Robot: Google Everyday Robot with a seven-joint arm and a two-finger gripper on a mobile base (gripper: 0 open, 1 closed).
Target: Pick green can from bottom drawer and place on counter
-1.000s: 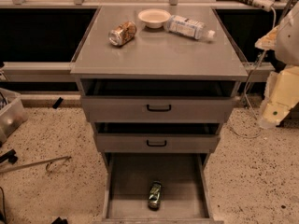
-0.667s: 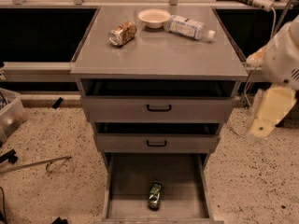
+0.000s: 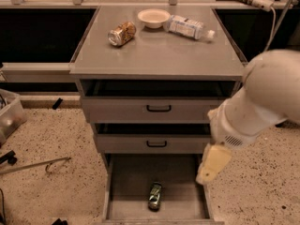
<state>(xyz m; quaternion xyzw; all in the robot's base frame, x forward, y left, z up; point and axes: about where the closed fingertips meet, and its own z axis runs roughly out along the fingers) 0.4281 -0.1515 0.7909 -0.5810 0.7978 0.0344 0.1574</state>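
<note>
The green can [image 3: 155, 195] lies on its side on the floor of the bottom drawer [image 3: 126, 184], which is pulled out, near its front edge. The counter [image 3: 159, 53] is the grey cabinet top above the two upper drawers. My white arm reaches in from the right, and its gripper [image 3: 213, 164], a cream-coloured piece, hangs over the drawer's right side, up and to the right of the can and apart from it. Nothing shows in the gripper.
On the counter lie a tan patterned can [image 3: 121, 33], a white bowl [image 3: 153, 18] and a plastic water bottle [image 3: 189, 27]. The two upper drawers with black handles [image 3: 158, 108] stand slightly open. A bin [image 3: 9, 116] and a metal rod [image 3: 35, 165] sit on the floor at left.
My arm has swung in from the right edge, leftward and down, so the gripper now hangs beside the bottom drawer. The can has not moved.
</note>
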